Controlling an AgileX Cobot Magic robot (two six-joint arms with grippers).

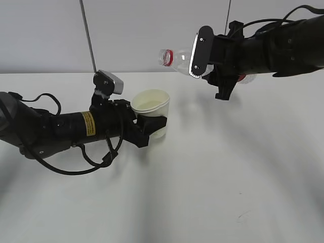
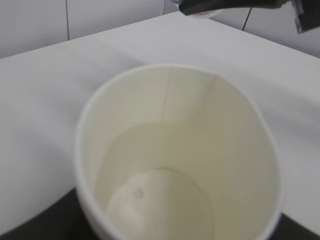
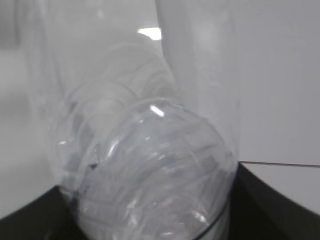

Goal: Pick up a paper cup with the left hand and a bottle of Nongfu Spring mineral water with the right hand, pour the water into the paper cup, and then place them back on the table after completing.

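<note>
The left hand (image 1: 152, 126) reaches in from the left edge, low over the table (image 1: 212, 192), its fingers clamped on the lower wall of the paper cup (image 1: 151, 109). The cup stands upright with its open mouth facing up, its long axis vertical; whether its base touches the tabletop or hangs just above it I cannot tell. In the left wrist view the cup (image 2: 175, 160) fills the frame, pale cream inside, a seam running down its far wall (any water in it is hard to make out). The right hand (image 1: 205, 63) comes in from the upper right, well above the table, and grips the bottle (image 1: 177, 58) around its middle, one white-edged finger pressed flat across the clear body. The bottle lies close to horizontal, its long axis running left to right, its neck with a red ring pointing left and slightly up, above and to the right of the cup's mouth. In the right wrist view the ribbed clear bottle (image 3: 145, 160) sits pinched between the dark jaws.
</note>
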